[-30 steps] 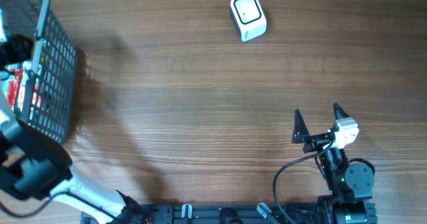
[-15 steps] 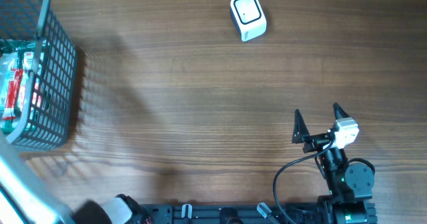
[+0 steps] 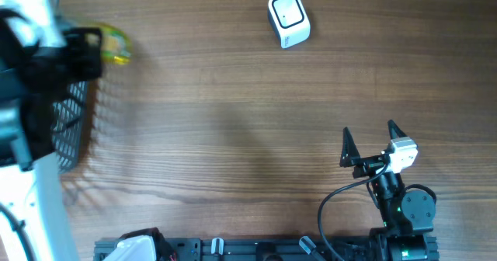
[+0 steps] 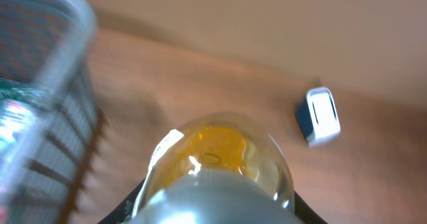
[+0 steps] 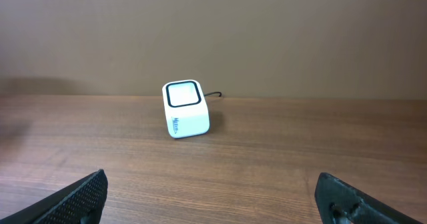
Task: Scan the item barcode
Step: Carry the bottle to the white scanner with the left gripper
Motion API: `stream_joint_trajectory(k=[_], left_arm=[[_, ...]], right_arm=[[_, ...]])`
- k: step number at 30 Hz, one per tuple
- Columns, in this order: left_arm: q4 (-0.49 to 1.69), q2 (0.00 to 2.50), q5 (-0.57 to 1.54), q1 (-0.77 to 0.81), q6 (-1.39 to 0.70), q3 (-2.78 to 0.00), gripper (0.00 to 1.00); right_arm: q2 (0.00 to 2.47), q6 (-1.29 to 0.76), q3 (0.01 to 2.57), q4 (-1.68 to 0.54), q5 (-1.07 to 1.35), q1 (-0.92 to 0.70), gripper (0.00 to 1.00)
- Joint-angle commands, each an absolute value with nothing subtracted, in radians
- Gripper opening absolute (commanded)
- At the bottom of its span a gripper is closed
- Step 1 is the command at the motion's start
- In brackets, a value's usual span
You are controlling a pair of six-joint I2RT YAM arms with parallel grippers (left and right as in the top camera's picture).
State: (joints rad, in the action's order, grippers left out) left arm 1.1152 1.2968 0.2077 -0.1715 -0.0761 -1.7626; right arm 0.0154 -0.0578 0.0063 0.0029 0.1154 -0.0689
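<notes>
Brown wood-grain table, plain tan wall behind it in my wrist views; item is up in the left gripper by the basket.
Grey mesh basket sits at the table's left edge. The white box-shaped barcode scanner sits near the far edge, well apart from both arms, with bare wood between. Left gripper is clamped on a clear rounded container with yellow contents, held just beside the basket's far corner. Right gripper sits near the front right edge, jaws spread wide, touching nothing, and faces the scanner.
</notes>
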Motion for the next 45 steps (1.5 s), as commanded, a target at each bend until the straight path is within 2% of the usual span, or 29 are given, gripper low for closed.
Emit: stream_joint_trajectory(k=[1,6,15,19,27,37,41,42,43,45], left_arm=[[1.143,1.354,0.008,0.036,-0.181,-1.771,0.33],[1.140,1.469,-0.124,0.270,-0.294,-1.771,0.30],[1.008,1.703,-0.223,0.533,-0.503,-1.748,0.34],[0.917,1.778,-0.285,0.620,-0.607,-1.724,0.34],[0.699,1.902,-0.360,0.783,-0.615,-1.667,0.33],[0.599,2.057,-0.402,0.896,-0.638,-1.635,0.34],[0.586,2.072,-0.401,0.904,-0.637,-1.635,0.43],[0.587,2.074,-0.400,0.904,-0.637,-1.635,0.48],[0.589,2.074,-0.393,0.904,-0.636,-1.635,0.62],[0.597,2.074,-0.375,0.904,-0.636,-1.635,0.72]], right_arm=[[0.007,-0.055,0.005,0.006,0.113,-0.064,1.00],[0.008,-0.054,0.005,0.007,0.113,-0.064,1.00],[0.008,-0.055,0.005,0.006,0.113,-0.064,1.00],[0.007,-0.055,0.005,0.007,0.113,-0.064,1.00],[0.008,-0.054,0.005,0.006,0.113,-0.064,1.00],[0.009,-0.055,0.005,0.007,0.113,-0.064,1.00],[0.009,-0.055,0.005,0.007,0.113,-0.064,1.00],[0.009,-0.055,0.005,0.006,0.113,-0.064,1.00],[0.009,-0.055,0.005,0.006,0.113,-0.064,1.00],[0.009,-0.054,0.005,0.007,0.113,-0.064,1.00]])
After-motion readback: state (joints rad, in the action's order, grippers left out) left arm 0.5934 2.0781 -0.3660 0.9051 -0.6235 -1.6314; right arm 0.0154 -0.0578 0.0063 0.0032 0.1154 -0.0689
